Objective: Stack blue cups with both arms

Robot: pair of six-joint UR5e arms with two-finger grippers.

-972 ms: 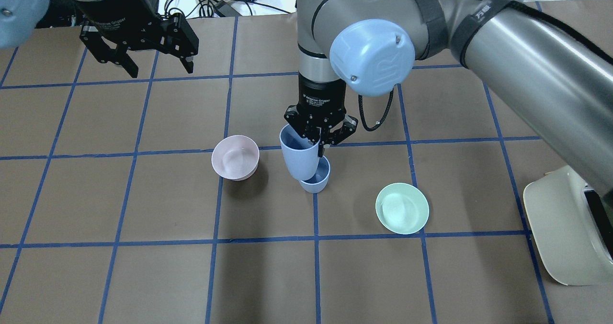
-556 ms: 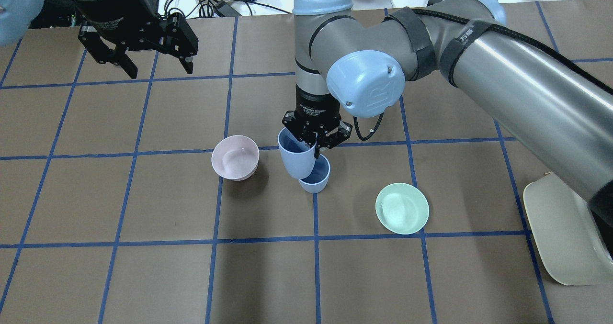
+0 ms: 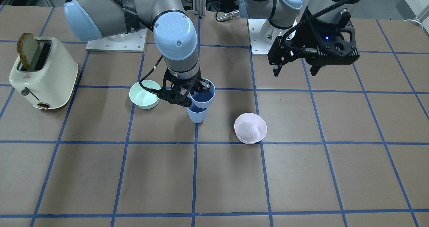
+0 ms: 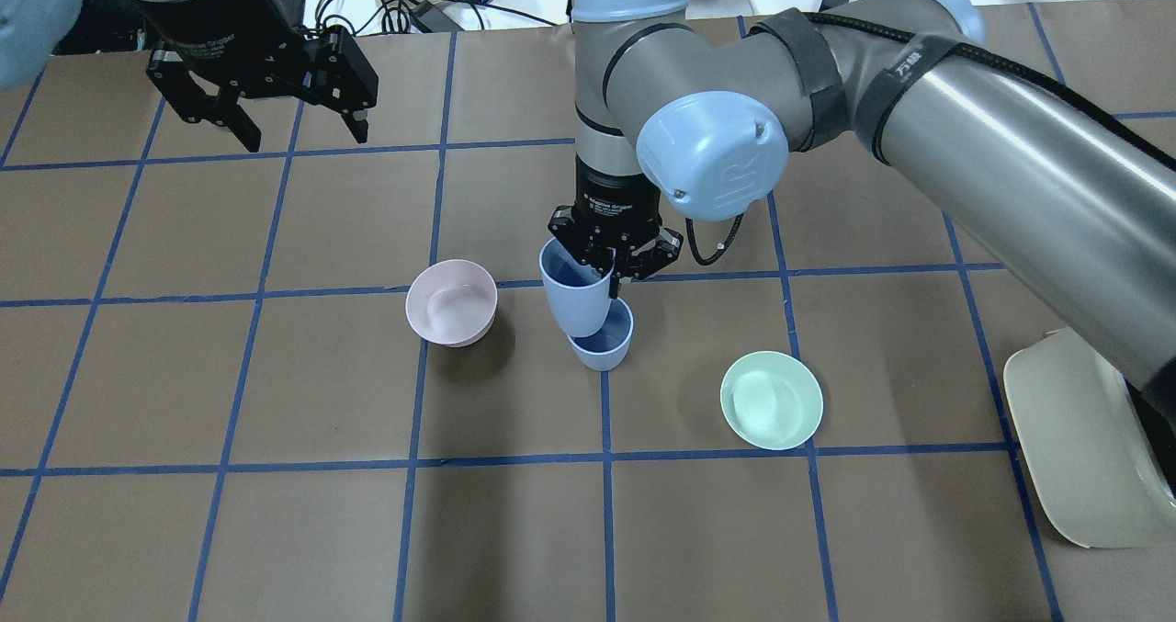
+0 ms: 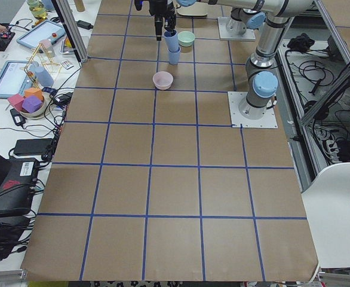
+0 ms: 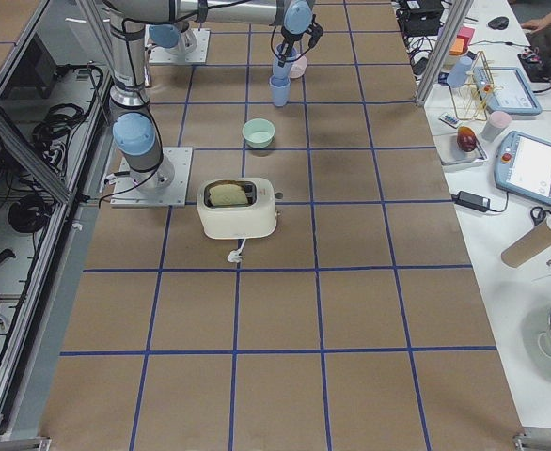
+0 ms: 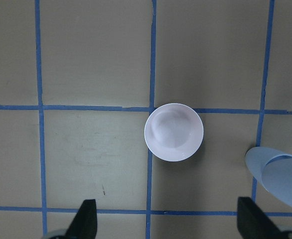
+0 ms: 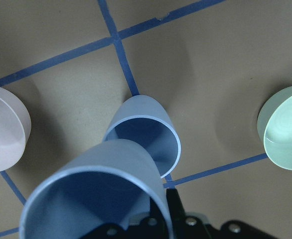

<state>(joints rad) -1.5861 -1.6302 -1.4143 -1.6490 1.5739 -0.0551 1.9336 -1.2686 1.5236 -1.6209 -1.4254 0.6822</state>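
One cup in right hand

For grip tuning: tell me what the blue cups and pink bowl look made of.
The upper cup and lower cup: probably plastic, matte-satin; even pale blue, thin lighter rims, only soft highlights. The pink bowl: likely similar plastic, possibly melamine; faint sheen inside, smooth uniform colour.

text: "UR" | on: right arm's joint cap (other print illegible)

Overhead facing front view (shared table), wrists close
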